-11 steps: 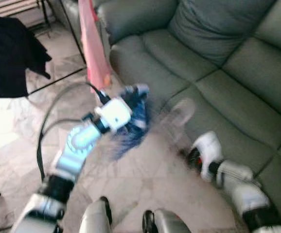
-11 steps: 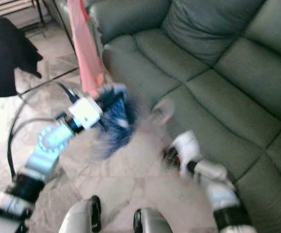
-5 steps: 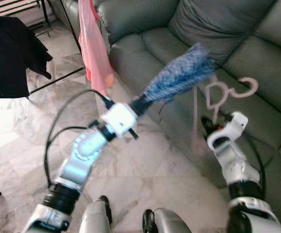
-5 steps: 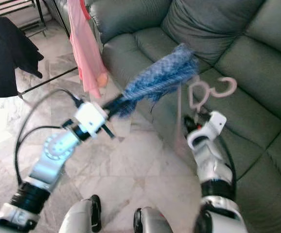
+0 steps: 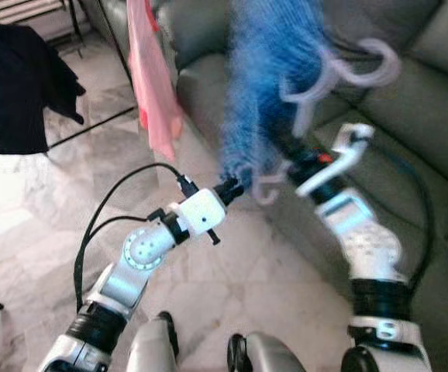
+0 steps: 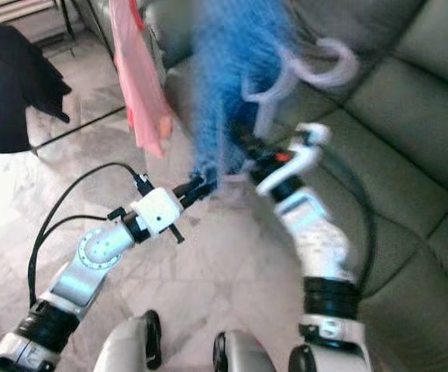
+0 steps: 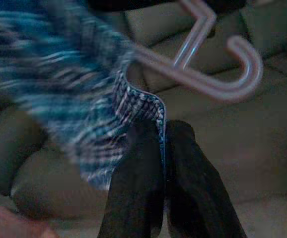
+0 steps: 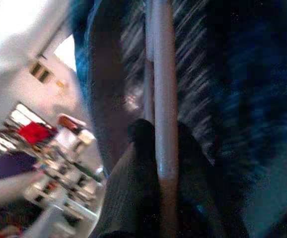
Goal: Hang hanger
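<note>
Both arms are up in front of me right now. My left gripper (image 5: 232,188) sits about dead centre of the head view, and its two black fingers (image 7: 136,173) are pinched closed on the bottom hem of a blue knitted garment (image 5: 267,77). From the left wrist camera you can see the ribbed edge of the knit squeezed right between them.

My right gripper (image 5: 295,157) is just right of centre, a bit higher, reaching up into the cloth. Its fingers are clamped on the straight bar of the pale pink plastic hanger (image 5: 340,74); in the right wrist view the bar (image 8: 159,99) runs straight through the closed fingers with blue fabric all around it.

So the hanger is in the upper middle of the frame, its hook curling out to the upper right over the sofa, another curved pink bit poking out below the garment near my left gripper. The knit hangs blurry from the top edge down to my left fingers.

Behind it all is a grey-green leather sofa (image 5: 433,116) filling the right side. Upper left: a pink cloth (image 5: 153,85) hanging from a thin black rack, plus a black garment (image 5: 18,85) at the far left. Marble-look floor (image 5: 22,225) underneath. No writing or logos I can read anywhere, everything's too smeared.
</note>
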